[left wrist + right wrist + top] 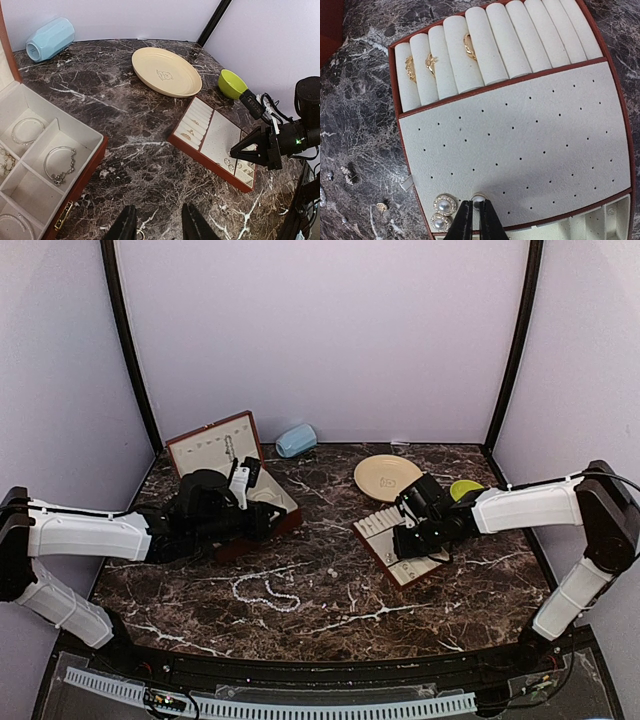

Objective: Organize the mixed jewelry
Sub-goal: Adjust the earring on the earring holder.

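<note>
The right gripper (474,215), jaws pinched narrow on a pearl stud (478,198) over the earring tray (520,150), could drop it if the post misses a hole. The tray holds three gold rings (469,46) and two pearl earrings (445,204), and the jewelry box (82,182) holds bracelets (60,162). The left gripper (159,212) has its jaws partly apart and empty, and the bead strand (265,590) lies loose on the tabletop (400,615).

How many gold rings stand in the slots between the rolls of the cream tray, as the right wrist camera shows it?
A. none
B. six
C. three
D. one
C: three gold rings stand in the slots near the left end of the cream slotted tray, and the slots further to the right show none.
</note>
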Tool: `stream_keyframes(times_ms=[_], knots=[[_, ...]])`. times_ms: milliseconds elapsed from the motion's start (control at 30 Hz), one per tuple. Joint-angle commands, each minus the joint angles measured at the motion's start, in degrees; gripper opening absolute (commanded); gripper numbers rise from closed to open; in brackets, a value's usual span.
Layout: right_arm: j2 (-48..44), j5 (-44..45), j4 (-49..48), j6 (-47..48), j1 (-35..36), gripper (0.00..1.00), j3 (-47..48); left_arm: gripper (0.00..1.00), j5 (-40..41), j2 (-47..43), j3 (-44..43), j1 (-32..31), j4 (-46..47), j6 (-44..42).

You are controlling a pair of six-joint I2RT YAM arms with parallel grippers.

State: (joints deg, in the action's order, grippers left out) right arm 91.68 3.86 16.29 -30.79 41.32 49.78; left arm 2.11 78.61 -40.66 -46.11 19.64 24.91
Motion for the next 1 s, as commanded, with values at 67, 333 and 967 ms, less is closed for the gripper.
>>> stream_keyframes(times_ms=[67,333,967], knots=[[1.28,1.12,-2.01,-0.53,0.49,0.08,0.25,0.34,0.55,-2.19,0.96,0.35,-0.66,0.23],[2.22,1.54,-1.56,-0.45,0.49,0.08,1.65,0.35,1.01,-2.82,0.94,0.31,-1.22,0.19],[-6.45,-2.16,3.02,5.02,0.58,0.28,4.75,0.56,4.48,-9.08,-4.1,4.49,-15.39,-4.5]])
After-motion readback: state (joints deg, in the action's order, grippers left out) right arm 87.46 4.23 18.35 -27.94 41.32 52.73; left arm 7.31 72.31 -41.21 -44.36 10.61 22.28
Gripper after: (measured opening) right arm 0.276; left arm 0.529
